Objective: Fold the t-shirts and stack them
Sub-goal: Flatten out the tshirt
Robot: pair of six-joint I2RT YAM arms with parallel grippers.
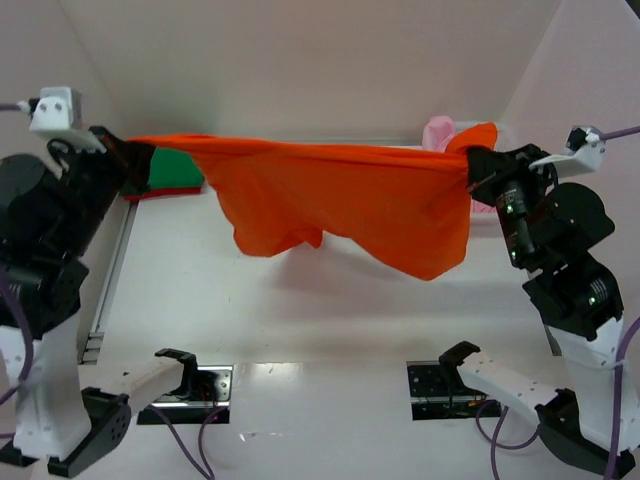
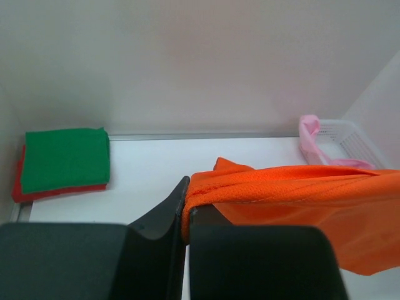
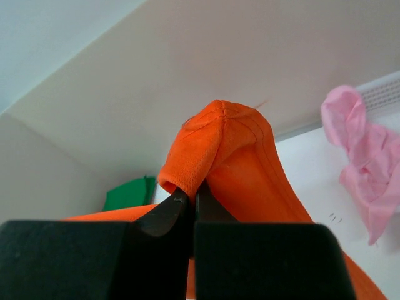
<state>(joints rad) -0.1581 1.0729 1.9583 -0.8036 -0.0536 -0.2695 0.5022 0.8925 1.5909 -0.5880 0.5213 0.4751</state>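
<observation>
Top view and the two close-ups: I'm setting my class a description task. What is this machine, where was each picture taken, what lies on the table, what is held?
Two robot arms are bolted at the near edge of the table. The wide picture looks down from above and behind them; the other two come from a camera on each wrist, its black fingers at the bottom. The left gripper and the right gripper each pinch one end of an orange t-shirt, hung between them above the table. Far left, a folded green t-shirt lies on a red t-shirt. Far right, a pink t-shirt drapes over a white basket.
</observation>
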